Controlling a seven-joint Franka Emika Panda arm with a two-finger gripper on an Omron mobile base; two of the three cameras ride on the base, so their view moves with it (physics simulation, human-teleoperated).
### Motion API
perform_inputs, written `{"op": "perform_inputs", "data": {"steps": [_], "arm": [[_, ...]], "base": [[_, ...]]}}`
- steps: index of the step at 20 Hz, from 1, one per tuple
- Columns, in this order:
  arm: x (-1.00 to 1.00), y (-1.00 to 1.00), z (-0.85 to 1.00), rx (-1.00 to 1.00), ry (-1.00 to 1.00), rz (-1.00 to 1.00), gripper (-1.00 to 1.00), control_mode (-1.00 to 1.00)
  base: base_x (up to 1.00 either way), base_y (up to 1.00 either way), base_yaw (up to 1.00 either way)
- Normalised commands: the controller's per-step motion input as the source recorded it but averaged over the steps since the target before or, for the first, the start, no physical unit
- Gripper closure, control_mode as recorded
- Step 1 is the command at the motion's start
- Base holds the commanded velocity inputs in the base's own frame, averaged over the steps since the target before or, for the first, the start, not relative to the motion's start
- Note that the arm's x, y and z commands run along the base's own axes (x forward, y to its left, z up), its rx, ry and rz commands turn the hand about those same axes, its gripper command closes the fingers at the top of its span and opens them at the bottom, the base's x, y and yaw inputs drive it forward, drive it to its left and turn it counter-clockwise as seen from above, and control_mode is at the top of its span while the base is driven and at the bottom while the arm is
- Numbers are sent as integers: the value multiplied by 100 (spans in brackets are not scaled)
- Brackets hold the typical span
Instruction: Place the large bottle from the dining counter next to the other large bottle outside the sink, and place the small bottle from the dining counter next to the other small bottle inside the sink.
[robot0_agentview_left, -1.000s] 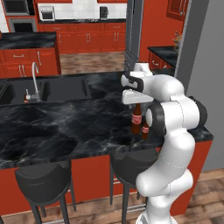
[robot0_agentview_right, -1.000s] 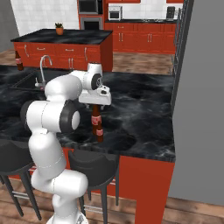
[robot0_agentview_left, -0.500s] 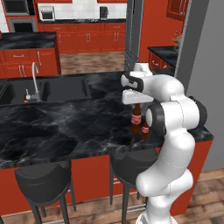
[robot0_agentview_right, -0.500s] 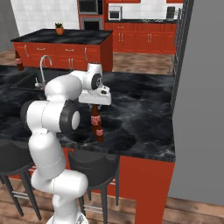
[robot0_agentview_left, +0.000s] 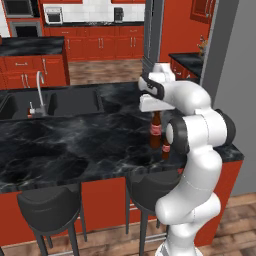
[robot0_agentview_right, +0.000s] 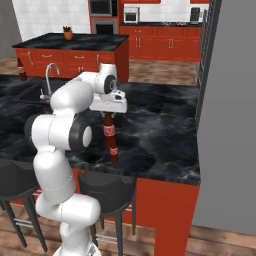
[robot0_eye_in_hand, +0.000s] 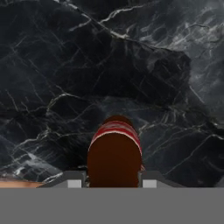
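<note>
Just above the dining counter hangs the large bottle, brown with a red label. My gripper comes down from above and is shut on its neck. Seen from the right base, the gripper holds the same large bottle. The small bottle stands close beside it toward the counter's front edge, also visible from the right. Looking down from the hand, the large bottle fills the space between my fingertips. The sink lies far left. Another large bottle stands beside the sink.
A curved silver tap rises at the sink. Black bar stools line the counter's front edge. A grey wall stands close on the right. Red cabinets run along the back.
The fingers have closed in on the large bottle's neck. The arm has risen slightly, lifting the large bottle off the counter; small bottle and base have kept their places.
</note>
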Motion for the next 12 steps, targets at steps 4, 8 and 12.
{"op": "perform_inputs", "data": {"steps": [4, 8, 12], "arm": [[0, 3, 74, 0, -2, 0, 100, -100], [0, 5, 71, 0, -1, 0, 100, -100], [-14, 9, 54, 0, 0, 0, 100, -100]], "base": [[0, 0, 0], [0, 0, 0], [0, 0, 0]]}}
